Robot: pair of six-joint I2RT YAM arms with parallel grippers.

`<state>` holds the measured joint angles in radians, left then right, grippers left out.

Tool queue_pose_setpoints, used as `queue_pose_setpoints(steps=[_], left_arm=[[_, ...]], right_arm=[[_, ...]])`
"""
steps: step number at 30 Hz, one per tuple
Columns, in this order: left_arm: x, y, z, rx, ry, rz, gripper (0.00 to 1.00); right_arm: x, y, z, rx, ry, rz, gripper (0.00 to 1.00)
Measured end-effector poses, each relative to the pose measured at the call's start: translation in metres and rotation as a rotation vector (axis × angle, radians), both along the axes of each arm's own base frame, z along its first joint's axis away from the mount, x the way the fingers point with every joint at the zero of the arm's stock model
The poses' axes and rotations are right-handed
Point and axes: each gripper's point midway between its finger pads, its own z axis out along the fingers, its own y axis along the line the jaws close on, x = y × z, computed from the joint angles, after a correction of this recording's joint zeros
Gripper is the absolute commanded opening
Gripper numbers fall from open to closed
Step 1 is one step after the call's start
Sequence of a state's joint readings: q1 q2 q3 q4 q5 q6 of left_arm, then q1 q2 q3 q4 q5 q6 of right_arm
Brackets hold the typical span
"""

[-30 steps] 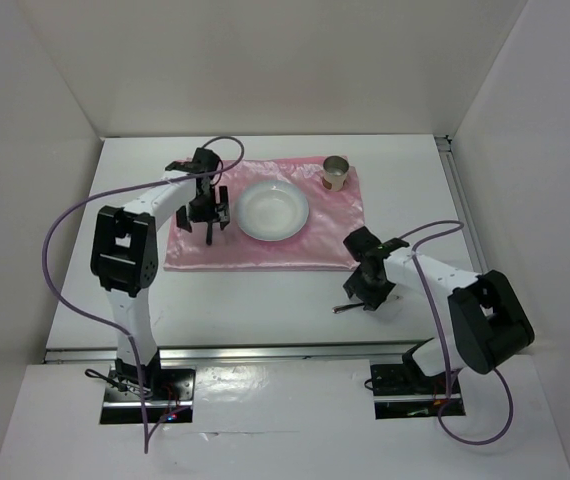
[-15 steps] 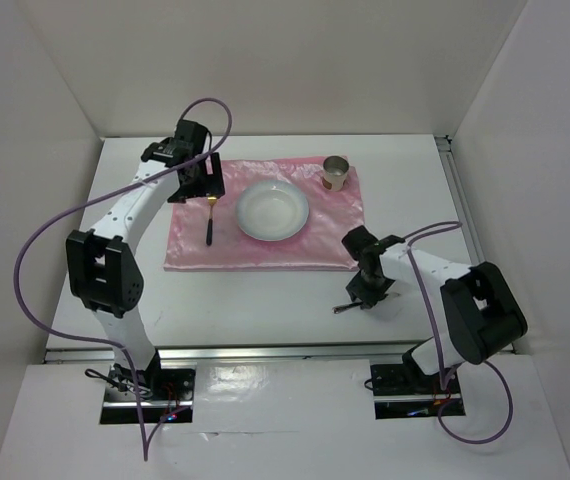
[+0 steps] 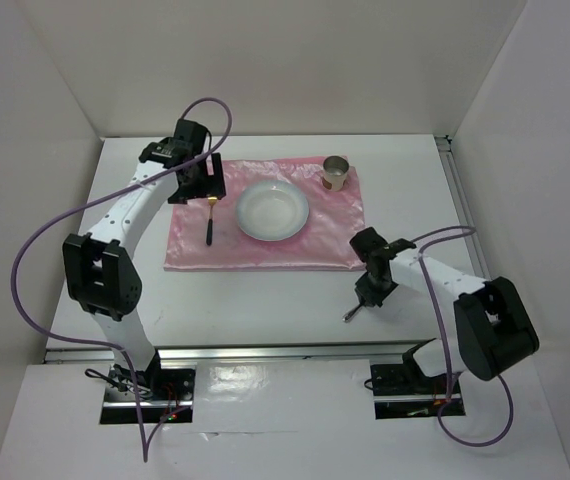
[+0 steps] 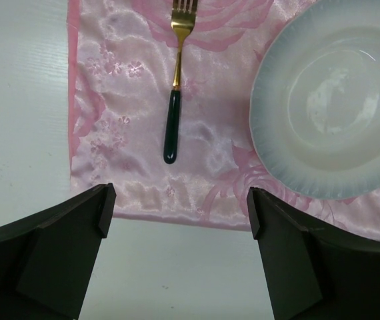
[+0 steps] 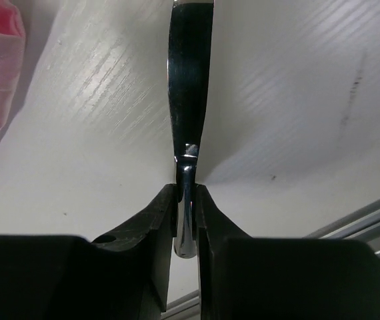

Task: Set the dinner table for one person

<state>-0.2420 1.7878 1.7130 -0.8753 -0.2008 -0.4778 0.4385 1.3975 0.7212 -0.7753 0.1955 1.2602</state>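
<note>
Overhead, the white tabletop (image 3: 245, 300) fills the middle of the scene, running from the arm bases at the near edge out to the far wall. A pink rose-patterned cloth (image 3: 295, 255) lies on its far half. On the cloth sits a white plate (image 3: 273, 210), with a gold fork (image 3: 209, 220) just to its left. The fork has a dark handle that points toward the near edge. A small cup (image 3: 336, 173) stands upright at the far right corner of the cloth.

The left gripper (image 3: 200, 188) hangs above the far left part of the cloth, over the tine end of the fork. Its jaws are spread wide and hold nothing. In the left wrist view the fork lies between and beyond the two fingers, apart from both, with the plate to its right.

The right gripper (image 3: 368, 298) is down at the bare tabletop, just near of the near right corner of the cloth. Its fingers (image 5: 160, 213) are pinched narrow on the metal handle of a knife. The blade of the knife stretches away over the tabletop. A metal rail (image 5: 370, 220) shows at the tabletop's near edge, beside the right gripper.
</note>
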Motion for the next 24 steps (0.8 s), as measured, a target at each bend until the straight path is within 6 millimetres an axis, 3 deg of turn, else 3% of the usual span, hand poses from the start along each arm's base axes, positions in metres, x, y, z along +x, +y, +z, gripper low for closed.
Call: queue_pose_setpoints(steps=[7, 11, 16, 19, 22, 24], left_arm=[[-0.003, -0.011, 0.002, -0.004, 0.0, -0.028, 1.0], [-0.002, -0.018, 0.008, -0.005, -0.012, -0.044, 1.0], [0.001, -0.024, 0.03, -0.003, -0.053, -0.053, 1.0], [0.004, -0.029, 0.038, -0.01, -0.076, -0.058, 1.0], [0.002, -0.029, 0.037, -0.009, -0.069, -0.061, 1.0], [0.002, -0.029, 0.037, -0.008, -0.068, -0.061, 1.0]], right_arm=[[0.011, -0.015, 0.038, -0.064, -0.116, 0.037, 0.0], [0.043, -0.006, 0.072, -0.082, -0.223, 0.218, 0.04], [0.105, 0.024, 0.113, -0.087, -0.378, 0.462, 0.04], [0.139, 0.041, 0.114, -0.106, -0.39, 0.58, 0.02], [0.174, 0.057, 0.101, -0.132, -0.38, 0.682, 0.02], [0.187, 0.063, 0.086, -0.15, -0.351, 0.735, 0.02]])
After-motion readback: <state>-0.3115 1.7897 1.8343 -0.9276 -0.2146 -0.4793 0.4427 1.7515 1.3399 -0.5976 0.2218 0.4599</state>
